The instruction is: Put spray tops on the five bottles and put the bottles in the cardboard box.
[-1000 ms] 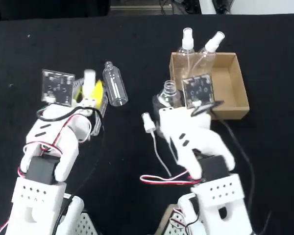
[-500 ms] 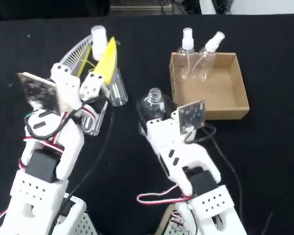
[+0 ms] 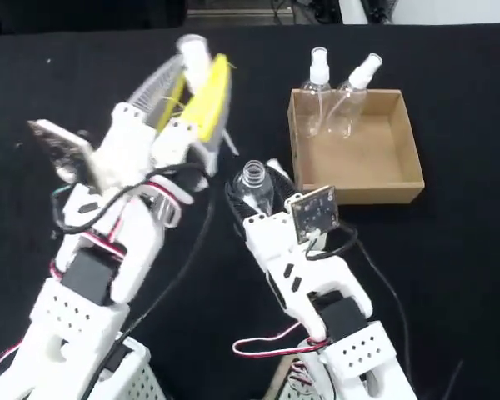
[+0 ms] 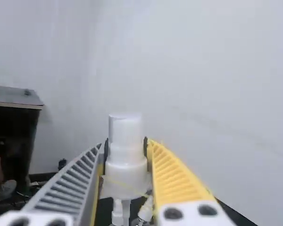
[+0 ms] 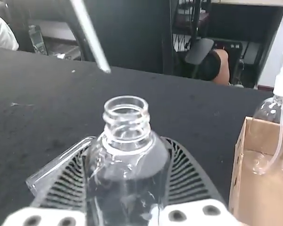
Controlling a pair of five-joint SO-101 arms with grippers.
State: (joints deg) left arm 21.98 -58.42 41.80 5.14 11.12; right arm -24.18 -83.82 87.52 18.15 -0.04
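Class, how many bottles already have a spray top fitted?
2. One capped bottle and a second stand side by side in the cardboard box, far side. The open bottle in the right gripper has none; the left arm may hide others.

I log a black-covered table (image 3: 467, 275). Beyond its far edge stand a plain white wall (image 4: 203, 70), a dark cabinet (image 4: 9, 127) and a black chair (image 5: 200, 49).
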